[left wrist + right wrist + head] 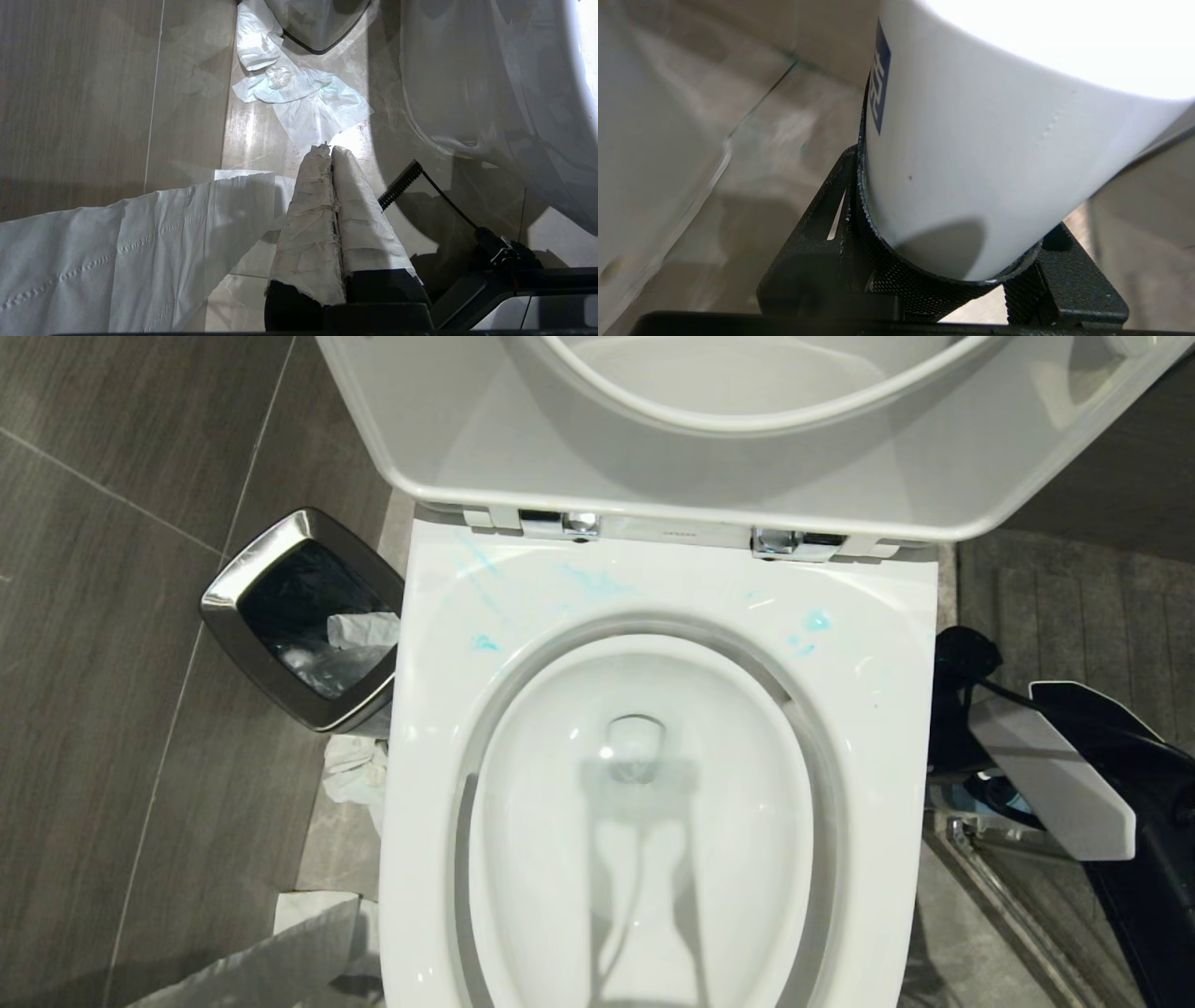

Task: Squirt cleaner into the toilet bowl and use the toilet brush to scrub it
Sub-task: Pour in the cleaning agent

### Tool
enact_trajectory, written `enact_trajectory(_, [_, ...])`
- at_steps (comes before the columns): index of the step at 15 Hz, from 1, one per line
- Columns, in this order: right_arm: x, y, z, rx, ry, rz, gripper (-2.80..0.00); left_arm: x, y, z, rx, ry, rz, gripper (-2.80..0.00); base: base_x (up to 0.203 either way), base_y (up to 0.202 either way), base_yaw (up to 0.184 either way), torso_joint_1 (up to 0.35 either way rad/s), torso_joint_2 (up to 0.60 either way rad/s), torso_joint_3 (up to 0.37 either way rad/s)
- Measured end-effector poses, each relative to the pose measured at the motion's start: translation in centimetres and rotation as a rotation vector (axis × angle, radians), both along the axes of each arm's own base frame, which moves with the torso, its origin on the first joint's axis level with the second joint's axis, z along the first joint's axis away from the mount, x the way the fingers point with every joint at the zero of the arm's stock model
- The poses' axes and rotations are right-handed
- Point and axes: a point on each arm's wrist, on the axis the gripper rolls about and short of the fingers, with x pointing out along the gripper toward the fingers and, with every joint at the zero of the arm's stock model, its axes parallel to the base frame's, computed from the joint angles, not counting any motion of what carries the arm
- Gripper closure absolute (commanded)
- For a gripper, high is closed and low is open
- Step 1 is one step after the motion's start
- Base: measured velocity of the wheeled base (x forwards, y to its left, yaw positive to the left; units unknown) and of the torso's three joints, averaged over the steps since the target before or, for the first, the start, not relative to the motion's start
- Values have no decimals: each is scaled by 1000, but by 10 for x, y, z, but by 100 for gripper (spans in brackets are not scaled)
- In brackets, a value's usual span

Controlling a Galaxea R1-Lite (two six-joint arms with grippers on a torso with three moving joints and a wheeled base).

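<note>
The toilet bowl (653, 784) fills the middle of the head view, its seat and lid (747, 429) tipped up at the back. Turquoise smears (597, 583) mark the back of the broad rim, just in front of the chrome hinges (569, 525).

Right of the toilet bowl, low beside its rim, the right arm (1055, 775) reaches in from the lower right, its white link slanting down toward the floor. In the right wrist view the right tool (943, 242) is clamped around a pale, smooth cylindrical body, the cleaner (994, 154), which bears a small blue label; the black textured fingers (822, 224) press against its sides. The cap is not visible.

The left arm is outside the head view. Its wrist camera shows the left tool (331, 154) pointing along the floor left of the toilet bowl, paper-wrapped fingers (308, 210) pressed together with nothing between them. Crumpled tissue (299, 93) lies on the floor ahead of it, and a sheet of paper (140, 247) spreads beside it.

A chrome-rimmed black bin (303, 616) stands left of the toilet bowl, near its back corner.

The toilet brush is not to be made out in any view.
</note>
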Motion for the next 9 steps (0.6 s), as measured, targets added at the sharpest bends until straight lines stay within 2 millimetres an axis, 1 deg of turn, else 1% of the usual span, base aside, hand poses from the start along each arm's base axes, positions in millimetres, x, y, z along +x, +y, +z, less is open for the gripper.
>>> enact_trajectory(3, [-16, -8, 23, 18, 0, -13, 0, 0, 0, 0, 0, 0, 0, 0, 0, 0, 0, 0, 0, 0])
enact_trajectory(5, [-32, -11, 41, 51, 11, -10, 0, 0, 0, 0, 0, 0, 0, 0, 0, 0, 0, 0, 0, 0])
enact_trajectory(7, [-54, -13, 55, 85, 43, -11, 0, 0, 0, 0, 0, 0, -1, 0, 0, 0, 0, 0, 0, 0])
enact_trajectory(9, [-83, -14, 67, 123, 88, 0, 0, 0, 0, 0, 0, 0, 0, 0, 0, 0, 0, 0, 0, 0])
